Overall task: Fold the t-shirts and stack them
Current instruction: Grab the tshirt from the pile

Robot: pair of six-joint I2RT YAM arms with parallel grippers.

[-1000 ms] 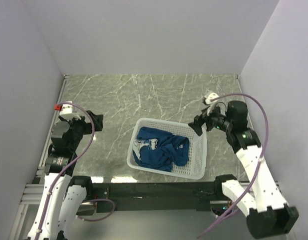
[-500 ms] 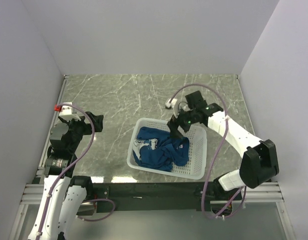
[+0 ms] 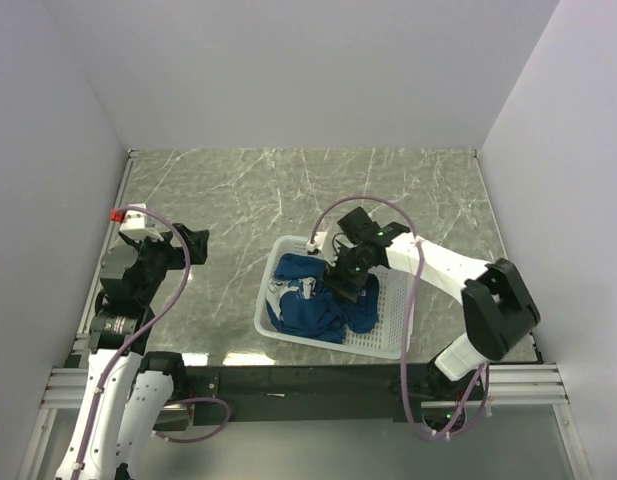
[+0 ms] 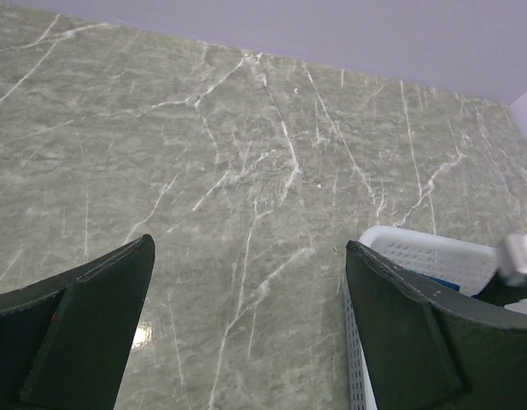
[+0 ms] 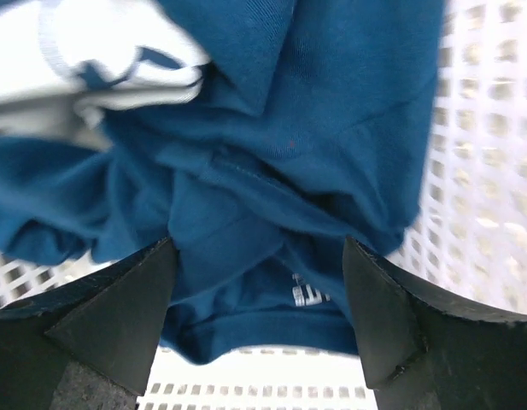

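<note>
We see the dark blue t-shirts [image 3: 318, 308] lying crumpled inside the white mesh basket [image 3: 391, 325]. Our right gripper [image 5: 259, 248] is low over them, its fingers spread wide. Our left gripper [image 4: 250, 243] also has its fingers spread, over the marble table [image 3: 288, 190].

A white plastic mesh basket [image 3: 392, 335] sits on a grey-green marble-patterned table [image 3: 238, 190] veined with white, toward the near edge and a little right of centre. Plain pale walls [image 3: 288, 70] close the table in on three sides. A black bar [image 3: 288, 379] runs along the near edge, close to the basket.
</note>
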